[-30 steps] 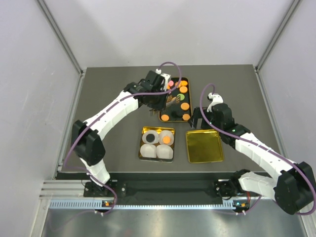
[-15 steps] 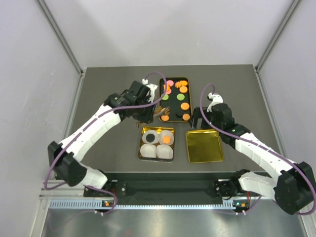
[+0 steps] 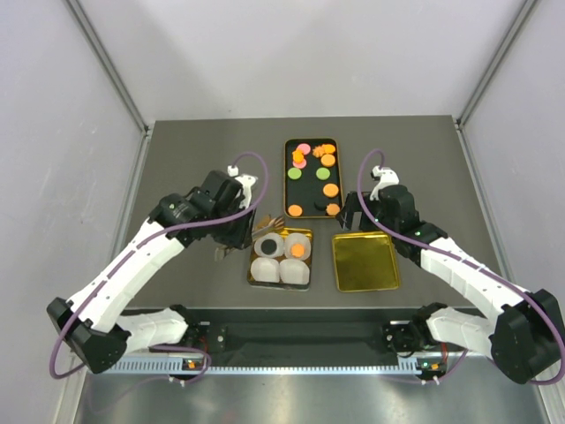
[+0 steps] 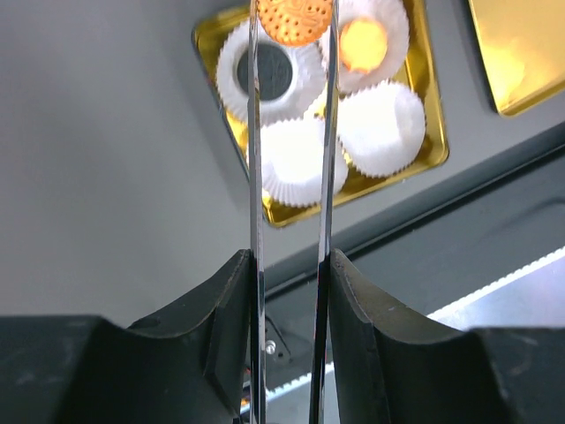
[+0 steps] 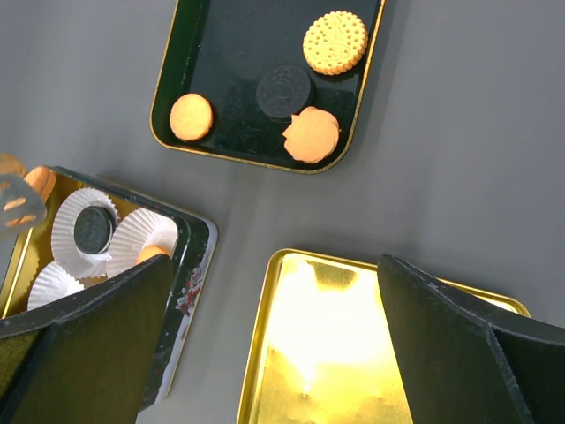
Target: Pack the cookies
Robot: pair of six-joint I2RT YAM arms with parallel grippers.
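Observation:
My left gripper (image 4: 290, 265) is shut on metal tongs (image 4: 255, 132), and the tong tips pinch an orange cookie (image 4: 296, 18) above the far edge of the gold tin (image 4: 212, 44). The tin holds white liners: one with a black cookie (image 4: 274, 71), one with an orange cookie (image 4: 364, 42), two empty (image 4: 296, 159). In the top view the left gripper (image 3: 228, 237) is just left of the tin (image 3: 250, 265). More cookies (image 3: 330, 189) lie on the black tray (image 3: 289, 181). My right gripper (image 5: 275, 265) stands open over the gold lid (image 5: 353, 336), holding nothing.
The gold lid (image 3: 364, 261) lies right of the tin, near the front table edge. On the tray's near end are a round biscuit (image 5: 335, 41), a black cookie (image 5: 284, 90) and two orange ones (image 5: 192, 117). The right gripper (image 3: 365, 221) hovers between tray and lid.
The left arm has swung from the black tray back toward the near left, carrying the tongs and an orange cookie to the tin. The right arm has not moved.

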